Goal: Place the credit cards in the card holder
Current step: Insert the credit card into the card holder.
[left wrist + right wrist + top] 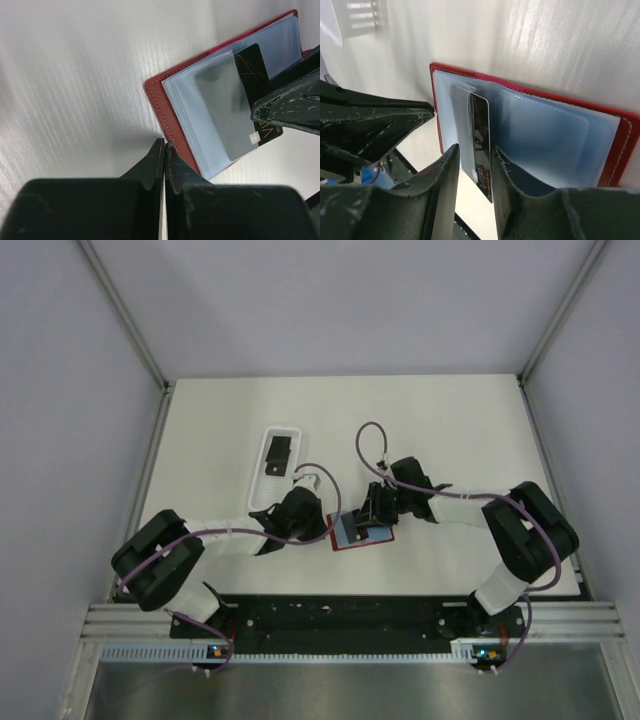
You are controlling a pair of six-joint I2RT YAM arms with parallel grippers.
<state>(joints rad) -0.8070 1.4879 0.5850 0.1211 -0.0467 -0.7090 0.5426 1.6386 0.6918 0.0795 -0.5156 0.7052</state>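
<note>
On the left half of the table [210,440]: white tray [268,487] lies lengthwise, second credit card [278,450] flat in its far end, well clear of both arms. Next over, left gripper [164,147] is down at table level at the card holder's left edge. Its fingers are pressed together with no gap visible, tips touching the red cover's rim near a corner. Can't tell if they pinch the rim or just bear on it: the contact spot is hidden behind the tips in the left wrist view and too small in the top view. Card holder [352,536] sits near centre, just ahead of the arm bases, lying open, pale blue-grey sleeves up, red border showing round them. Credit card [481,125] is partway into a clear sleeve on the half nearer the left gripper. One end is under the plastic, the other sticks out with gold print on it, cut off and not readable. Right gripper [474,152] comes in from the right over the holder, jaws at a narrow gap, open around the card's protruding end, not clamped on it. Card is tilted up from the page, not flat. How deep it sits in the sleeve is hard to judge: the plastic is hazy and glare washes it out. In the left wrist view a right gripper finger covers part of the card and the far page. In the top view both grippers block much of the holder.
</note>
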